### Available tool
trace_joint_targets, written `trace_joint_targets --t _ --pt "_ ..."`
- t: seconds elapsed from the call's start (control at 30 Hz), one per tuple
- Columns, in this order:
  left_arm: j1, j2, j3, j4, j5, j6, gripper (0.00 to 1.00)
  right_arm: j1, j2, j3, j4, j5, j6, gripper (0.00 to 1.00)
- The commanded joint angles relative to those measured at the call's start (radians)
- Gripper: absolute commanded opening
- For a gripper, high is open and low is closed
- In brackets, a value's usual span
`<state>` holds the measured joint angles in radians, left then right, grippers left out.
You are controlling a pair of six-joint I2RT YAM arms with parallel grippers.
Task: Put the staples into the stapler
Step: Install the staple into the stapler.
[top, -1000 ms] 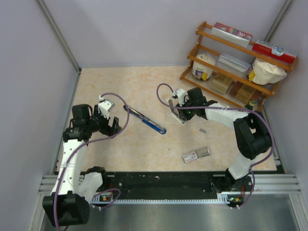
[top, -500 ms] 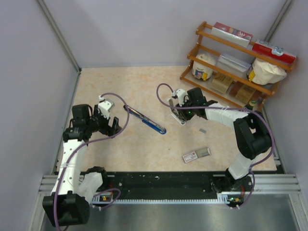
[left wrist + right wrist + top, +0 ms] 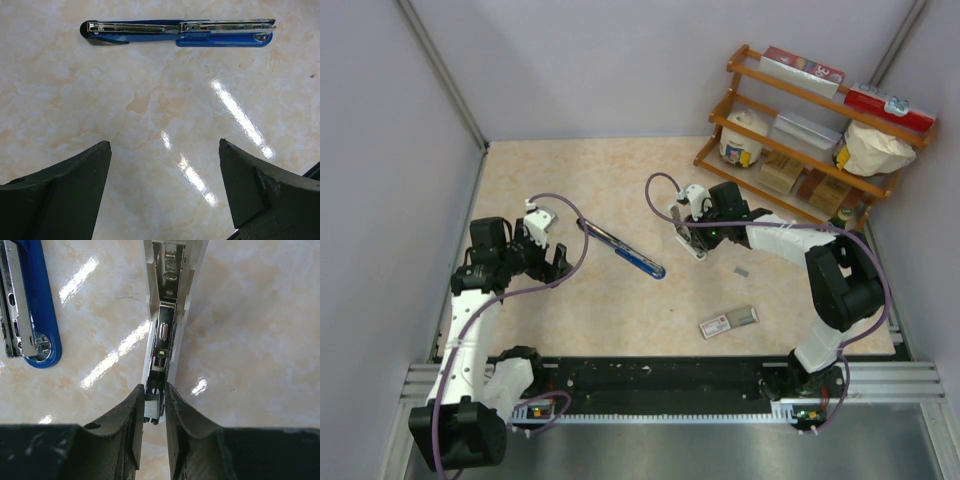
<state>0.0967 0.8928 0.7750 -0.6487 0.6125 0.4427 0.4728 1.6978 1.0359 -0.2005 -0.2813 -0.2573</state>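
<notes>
The blue stapler [image 3: 620, 250] lies opened out flat mid-table, its metal channel facing up; it also shows in the left wrist view [image 3: 180, 32] and at the left edge of the right wrist view [image 3: 30, 305]. My left gripper [image 3: 552, 262] [image 3: 165, 145] is open and empty, well short of it. My right gripper [image 3: 688, 232] [image 3: 154, 390] is shut on a short ribbed silvery strip, seemingly staples [image 3: 152, 407], at the near end of the white stapler's [image 3: 172, 300] open metal channel. The red-and-white staple box [image 3: 728, 322] with its grey tray lies near the front.
A small grey piece [image 3: 741, 271] lies on the table to the right of the white stapler [image 3: 692, 248]. A wooden shelf rack [image 3: 810, 130] with boxes, jars and bags stands at the back right. Grey walls close in the left, back and right.
</notes>
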Motion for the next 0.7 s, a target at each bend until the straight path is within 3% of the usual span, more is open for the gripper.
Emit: trace_joint_targets --t 0.0,0.67 --pt "0.008 -0.003 -0.003 0.032 0.021 -0.002 0.92 -0.011 -0.035 0.003 0.052 -0.009 0.012 0.22" --pt "0.009 -0.003 -0.003 0.032 0.023 -0.002 0.92 -0.011 -0.035 0.003 0.044 -0.002 0.010 0.18"
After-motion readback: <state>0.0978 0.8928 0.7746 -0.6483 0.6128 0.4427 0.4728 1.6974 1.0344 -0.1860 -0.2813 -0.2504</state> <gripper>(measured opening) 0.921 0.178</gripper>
